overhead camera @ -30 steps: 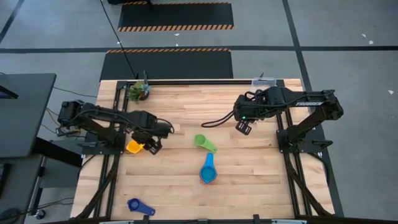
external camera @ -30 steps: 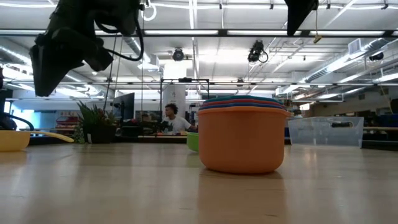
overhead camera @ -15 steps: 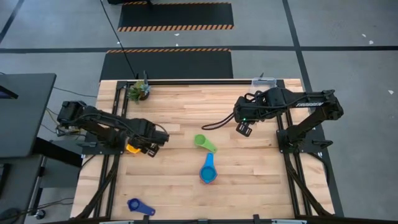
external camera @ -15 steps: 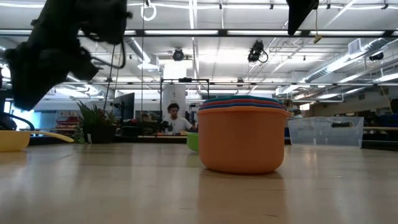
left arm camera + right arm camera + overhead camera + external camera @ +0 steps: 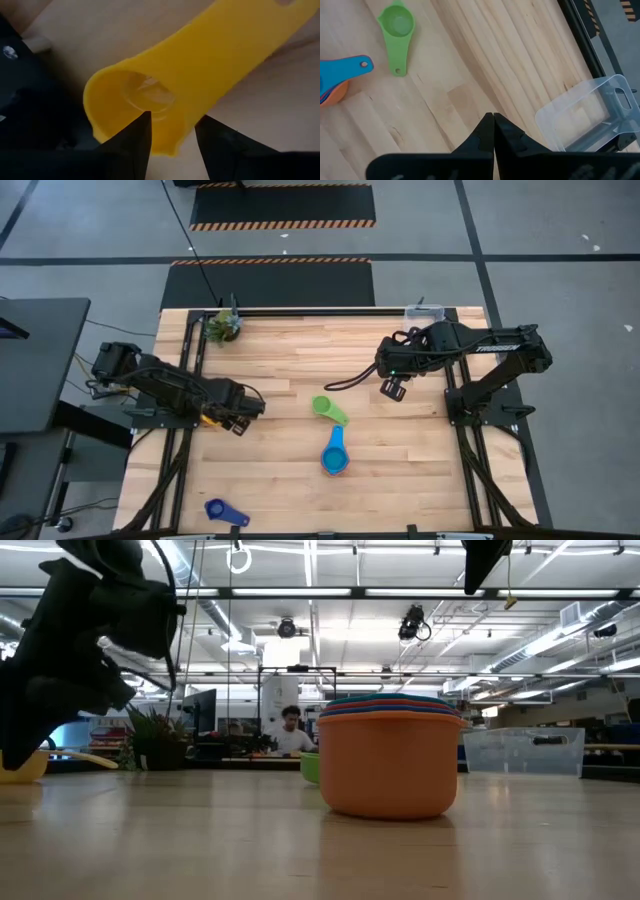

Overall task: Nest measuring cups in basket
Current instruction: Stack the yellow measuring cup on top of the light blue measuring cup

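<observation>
The yellow measuring cup point(image 5: 165, 75) lies on its side near the table's left edge, its handle point(image 5: 250, 35) stretching away. My left gripper point(image 5: 172, 122) is low over it point(image 5: 212, 418), open, one finger before the bowl's mouth and the other beside the wall at the handle's root. In the table's middle sits a nested stack, orange below point(image 5: 390, 770) and light blue on top point(image 5: 334, 452). The green cup point(image 5: 328, 409) lies beside it and the dark blue cup point(image 5: 225, 511) near the near edge. My right gripper point(image 5: 393, 388) hangs shut in the air. The clear basket point(image 5: 585, 115) stands at the far right corner. My left gripper stands with its fingers on either side of the yellow cup's rim point(image 5: 175, 135) beside the handle's root. Whether the fingers touch the cup, I cannot tell. The cup rests on the table on its side.
A small potted plant point(image 5: 222, 326) stands at the far left corner. A dark cable point(image 5: 345, 378) trails from the right arm over the table. Bare wood lies between the stack and the basket. A person point(image 5: 290, 730) shows in the room behind.
My left gripper has come down and toward the table's left edge onto the yellow cup, now covering most of it from above. The right arm and the cups have kept still.
</observation>
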Tool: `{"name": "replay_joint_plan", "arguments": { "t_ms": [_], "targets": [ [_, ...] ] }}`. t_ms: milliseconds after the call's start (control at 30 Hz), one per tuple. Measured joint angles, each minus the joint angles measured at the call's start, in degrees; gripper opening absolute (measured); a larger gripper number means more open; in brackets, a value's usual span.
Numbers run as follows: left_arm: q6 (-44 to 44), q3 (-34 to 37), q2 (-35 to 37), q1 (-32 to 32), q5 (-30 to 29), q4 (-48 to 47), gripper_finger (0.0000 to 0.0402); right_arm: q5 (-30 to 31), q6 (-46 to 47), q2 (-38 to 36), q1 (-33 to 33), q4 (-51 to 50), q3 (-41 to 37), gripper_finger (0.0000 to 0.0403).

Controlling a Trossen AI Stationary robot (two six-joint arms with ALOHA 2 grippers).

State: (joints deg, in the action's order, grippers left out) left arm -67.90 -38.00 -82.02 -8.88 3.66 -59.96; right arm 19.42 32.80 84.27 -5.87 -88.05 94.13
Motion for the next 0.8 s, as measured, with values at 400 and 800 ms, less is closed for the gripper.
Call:
{"name": "replay_joint_plan", "arguments": {
  "t_ms": [400,800],
  "targets": [
    [1.5,3.3,-0.1,0.0,0.8,4.4,0.0015,-0.1,0.0,0.0,0.0,0.6,0.4,0.0003],
    [5.5,-15.9,-0.1,-0.3,0.4,4.8,0.0012,4.2,-2.4,-0.8,-0.1,-1.9,11.0,0.0003]
  ]
}}
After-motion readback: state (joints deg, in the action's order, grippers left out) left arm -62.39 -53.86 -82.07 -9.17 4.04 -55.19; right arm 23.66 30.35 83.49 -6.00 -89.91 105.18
